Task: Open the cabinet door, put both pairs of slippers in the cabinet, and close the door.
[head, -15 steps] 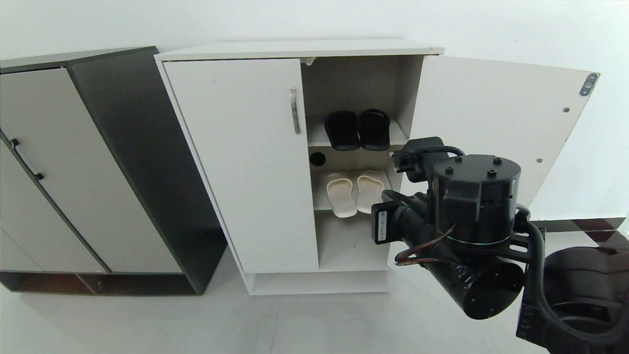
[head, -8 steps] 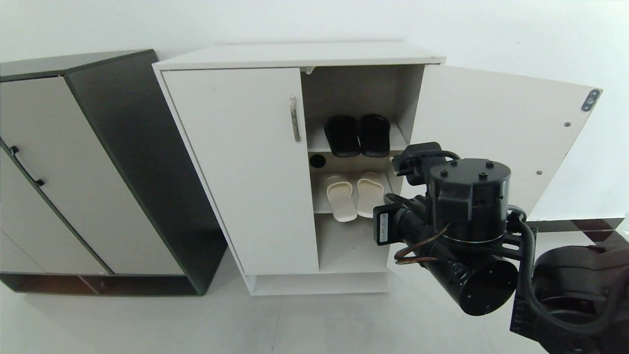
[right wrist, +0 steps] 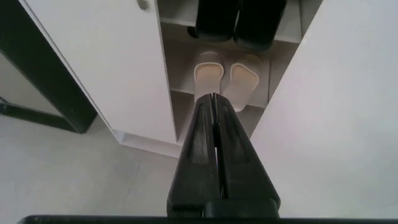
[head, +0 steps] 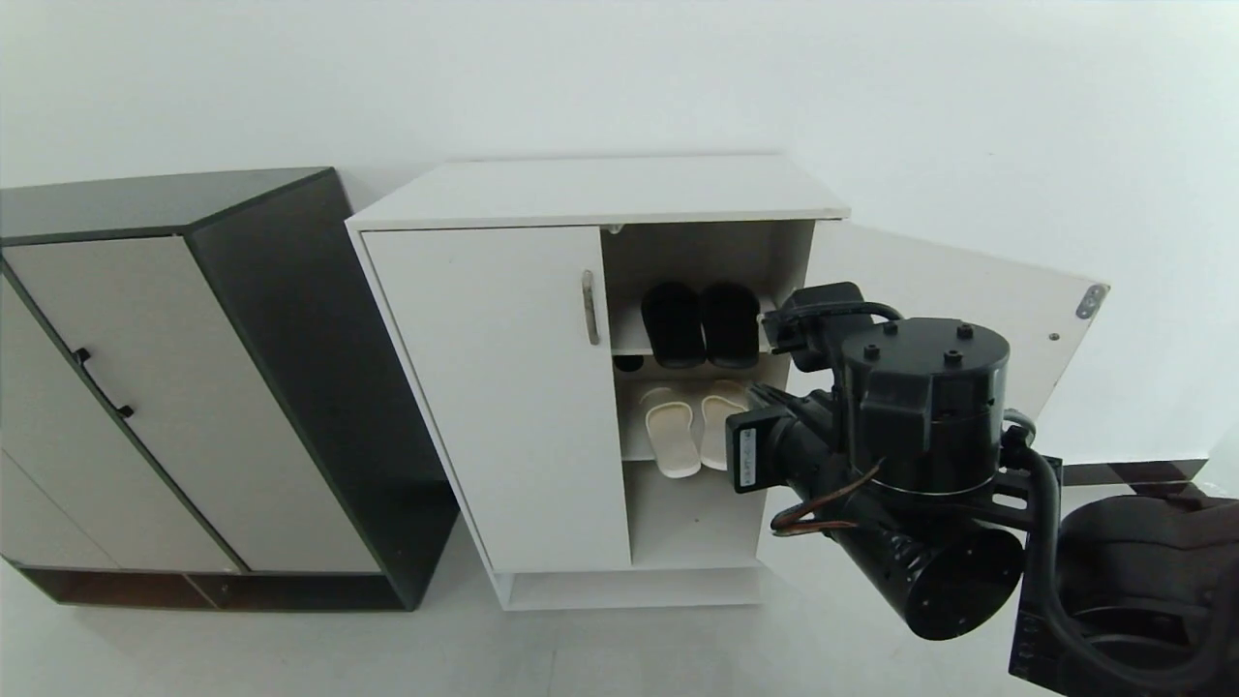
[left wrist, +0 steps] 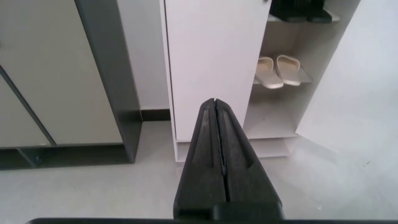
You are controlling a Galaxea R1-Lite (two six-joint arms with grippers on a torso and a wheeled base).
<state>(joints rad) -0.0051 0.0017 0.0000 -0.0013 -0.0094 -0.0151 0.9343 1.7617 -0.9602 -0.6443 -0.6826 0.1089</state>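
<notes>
Here, a boxy white cabinet [head: 600, 189] of smooth flat panels stands on a pale floor. Its right door [head: 968, 286] is swung wide open, and its left door [head: 503, 387] is shut and carries a slim metal bar handle [head: 589, 307]. Inside, a pair of rounded black slippers [head: 673, 322] lies on the upper shelf. A pair of cream moulded slippers [head: 671, 436] lies on the shelf below. A dark grey cabinet [head: 290, 368] stands just beside the white one. The left end effector [left wrist: 214, 109] and the right end effector [right wrist: 214, 102] each have long black tapered fingers. Both are clenched and hold nothing.
</notes>
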